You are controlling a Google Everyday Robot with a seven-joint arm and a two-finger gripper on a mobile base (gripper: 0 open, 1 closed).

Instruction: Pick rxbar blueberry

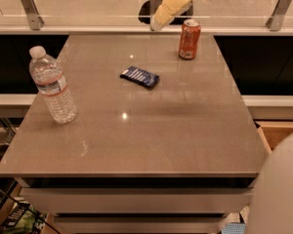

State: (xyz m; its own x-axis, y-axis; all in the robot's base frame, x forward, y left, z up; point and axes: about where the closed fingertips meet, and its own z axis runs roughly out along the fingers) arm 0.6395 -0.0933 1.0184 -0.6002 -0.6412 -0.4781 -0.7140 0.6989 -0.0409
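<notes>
The rxbar blueberry [140,76] is a small flat bar in a dark navy wrapper with white lettering. It lies flat on the grey table [151,140], a little behind the table's middle. My gripper [158,22] is a cream-coloured piece that hangs down from the top edge of the view, above the table's far edge. It is behind the bar and slightly to its right, well apart from it, and holds nothing that I can see.
An orange soda can [189,39] stands at the far right of the table, just right of the gripper. A clear water bottle [52,86] stands near the left edge. A glass railing [88,9] runs behind the table. A pale rounded robot part [278,189] fills the bottom right corner.
</notes>
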